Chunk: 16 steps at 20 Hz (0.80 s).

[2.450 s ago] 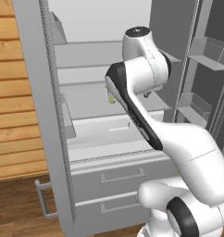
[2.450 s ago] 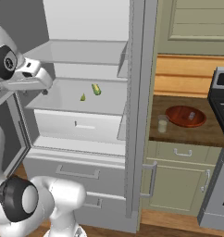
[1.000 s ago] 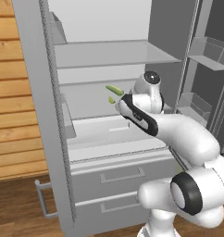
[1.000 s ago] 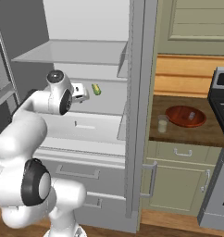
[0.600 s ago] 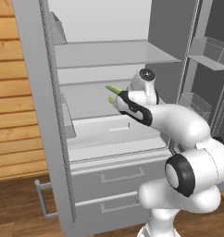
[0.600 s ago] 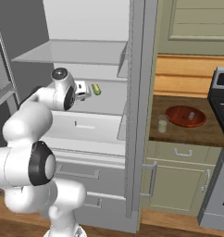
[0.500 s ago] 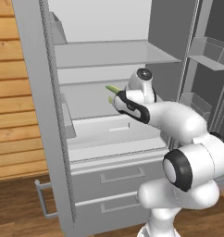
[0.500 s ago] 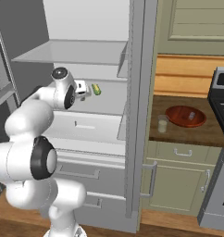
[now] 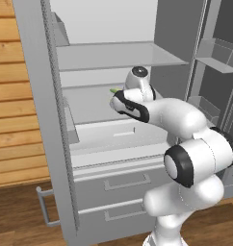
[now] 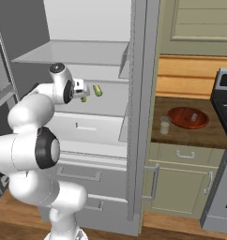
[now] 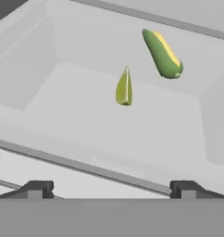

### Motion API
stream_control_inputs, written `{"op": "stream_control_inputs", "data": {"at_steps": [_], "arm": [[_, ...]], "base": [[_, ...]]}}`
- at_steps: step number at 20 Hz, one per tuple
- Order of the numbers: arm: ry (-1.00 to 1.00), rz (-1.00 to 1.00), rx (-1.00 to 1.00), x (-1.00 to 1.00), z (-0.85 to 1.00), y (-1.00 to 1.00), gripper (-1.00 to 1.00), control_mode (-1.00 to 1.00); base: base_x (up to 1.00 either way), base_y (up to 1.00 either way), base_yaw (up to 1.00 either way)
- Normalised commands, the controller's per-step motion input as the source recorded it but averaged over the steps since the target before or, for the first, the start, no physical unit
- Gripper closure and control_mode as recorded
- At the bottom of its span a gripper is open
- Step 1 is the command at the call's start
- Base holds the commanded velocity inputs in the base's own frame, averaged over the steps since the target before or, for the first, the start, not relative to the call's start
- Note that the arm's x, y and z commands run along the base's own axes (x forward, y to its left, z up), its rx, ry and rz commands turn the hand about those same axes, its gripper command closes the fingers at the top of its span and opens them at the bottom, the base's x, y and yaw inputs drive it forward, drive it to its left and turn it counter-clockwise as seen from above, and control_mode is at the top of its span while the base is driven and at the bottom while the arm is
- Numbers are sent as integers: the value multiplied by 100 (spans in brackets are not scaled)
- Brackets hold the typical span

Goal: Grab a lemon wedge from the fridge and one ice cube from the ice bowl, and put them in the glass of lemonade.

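The lemon wedge (image 11: 124,88), a small yellow-green sliver, lies on a white shelf inside the open fridge (image 10: 139,93). My gripper (image 11: 111,190) is open, its two dark fingertips (image 11: 37,189) wide apart short of the wedge, with nothing between them. From the right base view the gripper (image 10: 82,93) hovers just over the wedge (image 10: 83,99). On the wooden counter to the right sit the reddish-brown ice bowl (image 10: 175,112), with an ice cube (image 10: 194,117) in it, and beside it the small glass of lemonade (image 10: 165,125).
A green and yellow corn cob (image 11: 162,53) lies just beyond the wedge on the same shelf. The shelf's front lip (image 11: 86,166) runs below the fingertips. A white drawer (image 10: 87,127) sits under the shelf, and door bins (image 9: 217,50) hang at right.
The arm has swung down and reached deeper into the fridge, bringing the hand close over the shelf near the wedge. The jaws have stayed open.
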Motion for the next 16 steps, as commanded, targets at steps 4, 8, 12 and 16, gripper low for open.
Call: {"op": "stream_control_inputs", "data": {"at_steps": [4, 8, 12, 16], "arm": [[3, 0, 2, 17, -1, 0, -100, -100], [0, 0, 4, 19, -17, 0, -100, -100], [0, 0, 6, 17, -17, 0, -100, -100], [0, 0, 5, 13, -1, -22, -100, -100]], "base": [[0, 0, 0], [0, 0, 0], [0, 0, 0], [0, 0, 0]]}}
